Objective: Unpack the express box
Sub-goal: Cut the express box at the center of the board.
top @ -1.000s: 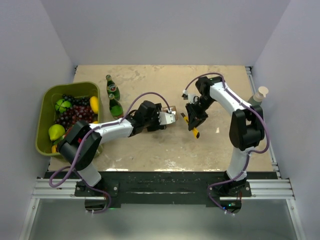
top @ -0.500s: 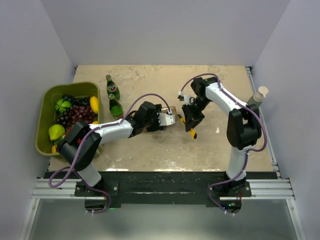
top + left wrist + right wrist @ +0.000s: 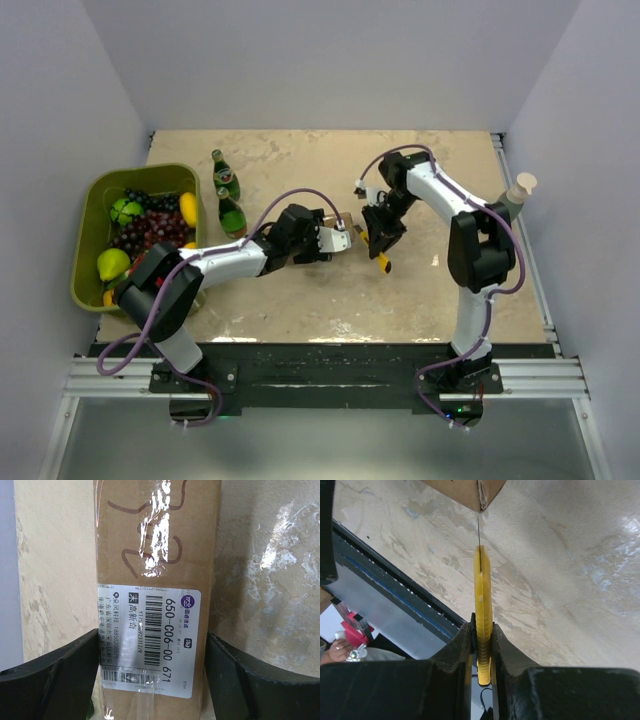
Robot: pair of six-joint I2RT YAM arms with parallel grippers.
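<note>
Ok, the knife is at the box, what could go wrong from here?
1. The thin blade of the yellow utility knife meets the express box right at a corner, so it may skid off or bend.
2. The right gripper pinches the knife far back from the blade, so cutting force might twist it in the grip.
3. The left gripper clamps the box only by its sides, and a push along its length could slide it.

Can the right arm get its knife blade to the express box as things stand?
Probably yes: the knife in the right tool points at the express box corner, nothing between them.
</note>
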